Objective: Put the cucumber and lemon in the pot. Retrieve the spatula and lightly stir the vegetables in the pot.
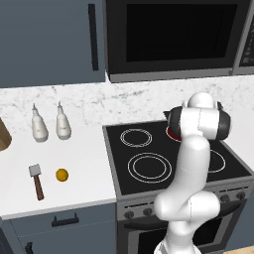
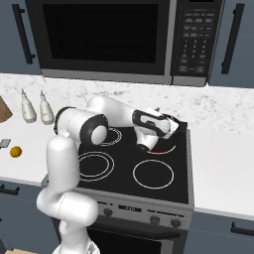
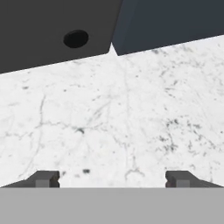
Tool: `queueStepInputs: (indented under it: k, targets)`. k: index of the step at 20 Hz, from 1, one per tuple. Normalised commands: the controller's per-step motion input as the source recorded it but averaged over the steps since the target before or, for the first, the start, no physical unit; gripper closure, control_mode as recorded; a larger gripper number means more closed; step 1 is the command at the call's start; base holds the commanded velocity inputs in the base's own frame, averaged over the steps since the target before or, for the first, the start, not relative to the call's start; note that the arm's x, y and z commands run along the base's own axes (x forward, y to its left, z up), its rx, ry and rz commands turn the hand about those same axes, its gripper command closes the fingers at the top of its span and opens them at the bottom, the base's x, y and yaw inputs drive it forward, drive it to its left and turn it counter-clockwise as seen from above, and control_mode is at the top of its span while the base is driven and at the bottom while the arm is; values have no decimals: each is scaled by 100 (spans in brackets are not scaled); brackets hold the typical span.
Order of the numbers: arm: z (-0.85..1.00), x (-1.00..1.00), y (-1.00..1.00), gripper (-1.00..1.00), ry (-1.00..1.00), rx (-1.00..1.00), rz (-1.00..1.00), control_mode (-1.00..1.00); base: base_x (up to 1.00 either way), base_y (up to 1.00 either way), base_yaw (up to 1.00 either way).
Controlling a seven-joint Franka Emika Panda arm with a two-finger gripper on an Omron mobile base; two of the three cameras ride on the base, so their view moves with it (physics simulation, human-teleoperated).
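Observation:
My gripper (image 3: 112,179) is open, its fingertips (image 3: 46,179) wide apart with nothing between them. It points at the marble back wall below the microwave. In the right base view the hand (image 2: 158,124) hangs low over the stove's back right burner, where a red glow (image 2: 161,149) shows. The pot and the cucumber are hidden behind my hand and forearm. The lemon (image 1: 61,174) (image 2: 16,152), a small orange-yellow ball, lies on the white counter left of the stove. Just left of it lies the spatula (image 1: 37,181), with its wooden handle toward the counter's front edge.
Two white bottles (image 1: 49,125) (image 2: 37,109) stand at the back of the left counter. The black stove top (image 1: 149,166) has ringed burners. The microwave (image 2: 106,37) hangs above the stove. A brown object (image 1: 3,136) sits at the far left edge.

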Motion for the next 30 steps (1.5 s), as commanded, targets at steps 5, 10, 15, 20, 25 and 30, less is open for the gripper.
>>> queueStepInputs:
  k: [5,10,15,20,25,30]
  targets:
    - [22,-40,0,-100,-9,0,-1,-100,0,0,0]
    - [7,-99,0,-100,-18,-2,-1,-100,0,0,0]
    - [31,-100,0,-100,-21,-2,-1,-100,0,0,0]
    - [98,-100,14,-100,-2,0,-2,-100,0,0,0]
    - [100,-90,49,-100,36,0,0,-100,0,0,0]
    - [100,-72,60,-100,52,0,0,-100,0,0,0]
